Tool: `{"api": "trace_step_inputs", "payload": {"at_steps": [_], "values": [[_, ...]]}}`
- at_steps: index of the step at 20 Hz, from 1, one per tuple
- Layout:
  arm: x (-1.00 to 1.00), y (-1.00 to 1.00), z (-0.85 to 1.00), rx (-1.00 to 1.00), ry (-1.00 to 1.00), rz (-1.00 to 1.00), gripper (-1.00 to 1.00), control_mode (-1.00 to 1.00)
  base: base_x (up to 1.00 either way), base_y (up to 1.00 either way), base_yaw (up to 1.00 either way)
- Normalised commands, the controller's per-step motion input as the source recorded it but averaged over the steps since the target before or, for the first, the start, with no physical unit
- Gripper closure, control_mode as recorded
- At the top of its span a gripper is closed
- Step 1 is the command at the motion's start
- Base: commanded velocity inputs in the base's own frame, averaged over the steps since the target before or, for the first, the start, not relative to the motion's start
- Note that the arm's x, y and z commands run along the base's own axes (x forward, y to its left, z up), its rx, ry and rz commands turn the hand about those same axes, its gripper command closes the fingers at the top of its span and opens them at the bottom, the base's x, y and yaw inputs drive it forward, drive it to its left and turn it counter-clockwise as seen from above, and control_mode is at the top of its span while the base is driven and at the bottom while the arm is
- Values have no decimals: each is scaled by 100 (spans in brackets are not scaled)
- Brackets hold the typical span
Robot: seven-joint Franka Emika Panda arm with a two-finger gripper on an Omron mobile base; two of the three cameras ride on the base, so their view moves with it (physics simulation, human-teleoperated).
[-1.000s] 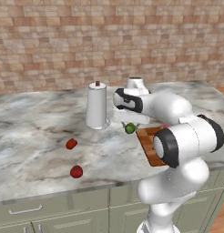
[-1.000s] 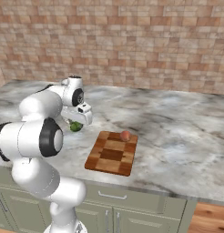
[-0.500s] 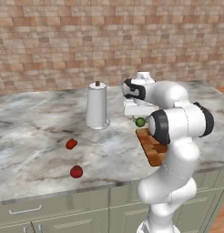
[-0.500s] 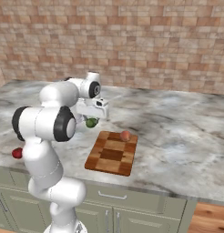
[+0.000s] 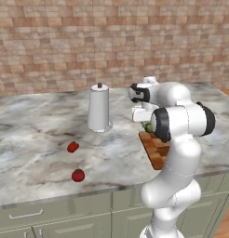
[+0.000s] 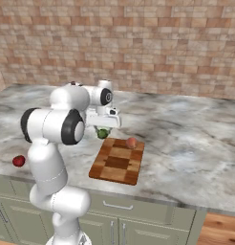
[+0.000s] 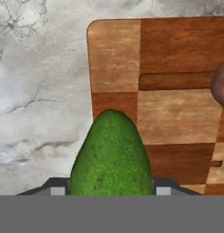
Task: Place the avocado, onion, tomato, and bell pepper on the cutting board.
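Hand (image 6: 103,130) clamped on the avocado (image 7: 111,156) — held above the left edge of the cutting board (image 6: 117,162), away from where the onion (image 6: 131,142) already sits.

light: even, bright | shadows: faint, soft | blur: none | glare: none | render: sharp

Pebbly avocado (image 7: 111,154), wooden cutting board (image 7: 177,59)

The avocado (image 6: 102,133) hangs above the cutting board (image 6: 117,161) edge; the onion (image 6: 131,142) lies on the board. The tomato (image 5: 78,175) and bell pepper (image 5: 73,147) lie apart on the worktop (image 5: 37,153).
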Motion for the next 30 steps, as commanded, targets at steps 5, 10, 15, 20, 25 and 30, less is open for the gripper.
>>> {"api": "trace_step_inputs", "payload": {"at_steps": [5,10,15,20,25,30], "values": [[1,-27,-24,0,0,10,100,-100,0,0,0],[32,-28,-3,0,-3,10,100,-100,0,0,0],[24,-20,-3,0,-1,9,100,-100,0,0,0],[3,-2,-39,0,0,8,100,-100,0,0,0],[6,0,-31,1,-1,5,100,-100,0,0,0],[5,0,-14,4,-4,4,100,-100,0,0,0]]}}
